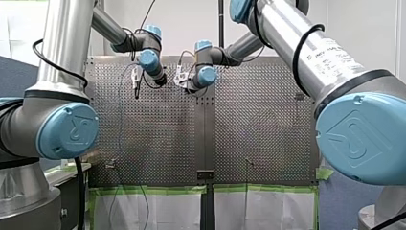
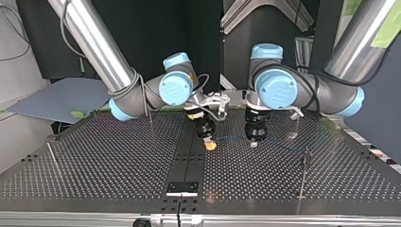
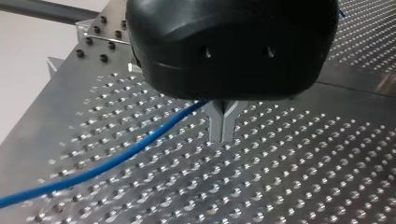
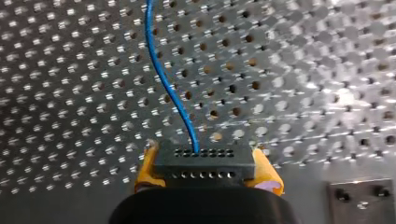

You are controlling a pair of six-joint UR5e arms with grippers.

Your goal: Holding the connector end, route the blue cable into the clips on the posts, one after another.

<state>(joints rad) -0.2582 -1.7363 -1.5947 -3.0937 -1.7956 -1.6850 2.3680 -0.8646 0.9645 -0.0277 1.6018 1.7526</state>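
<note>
My right gripper is shut, its yellow pads clamping the black connector. The blue cable runs out of the connector over the perforated plate. In the top view that gripper hovers just above the plate near its middle. The cable continues to my left gripper and on toward the view's right. In the left wrist view the metal fingers are pressed together, and the cable enters the fork at their base. A thin post stands further to the top view's right.
Another thin post stands at the top view's left, and one behind my right arm. A black bracket sits at the plate's near edge in that view. Green tape lines the table's edge in the front view.
</note>
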